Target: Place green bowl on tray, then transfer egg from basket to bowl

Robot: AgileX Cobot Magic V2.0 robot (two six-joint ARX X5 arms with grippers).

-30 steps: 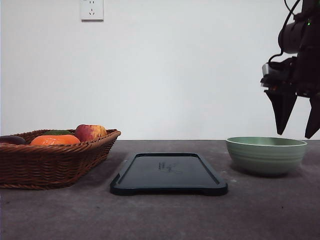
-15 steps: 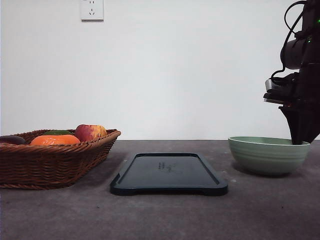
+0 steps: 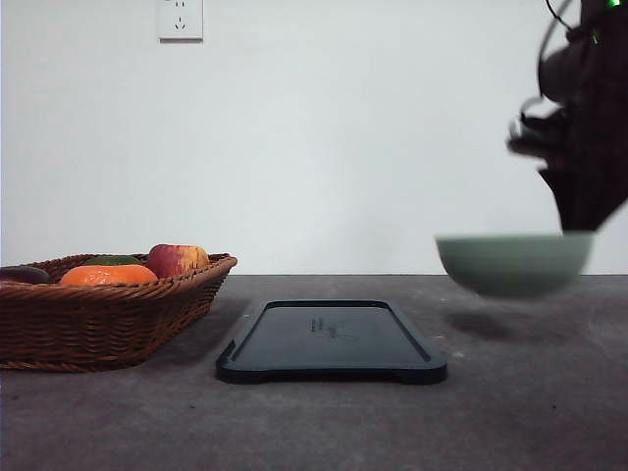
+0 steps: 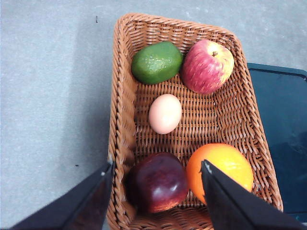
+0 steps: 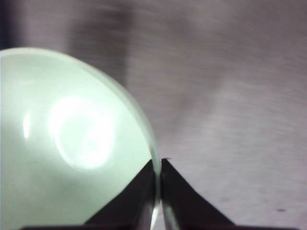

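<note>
The right gripper (image 5: 157,191) pinches the rim of the green bowl (image 3: 513,263), which hangs clear of the table, right of the tray (image 3: 331,340). The left gripper (image 4: 156,191) hovers spread over the basket (image 4: 122,120) and its egg (image 4: 165,113). The bowl should travel level, then settle flat at the tray's centre before release. The tray's faint central markings are illegible.

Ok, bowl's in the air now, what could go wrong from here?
1. The right tool pinches only the thin rim of the bowl, so it might tilt or slip out while carried to the tray.
2. The bowl hangs low over the table, so it could clip the tray's raised rim.
</note>
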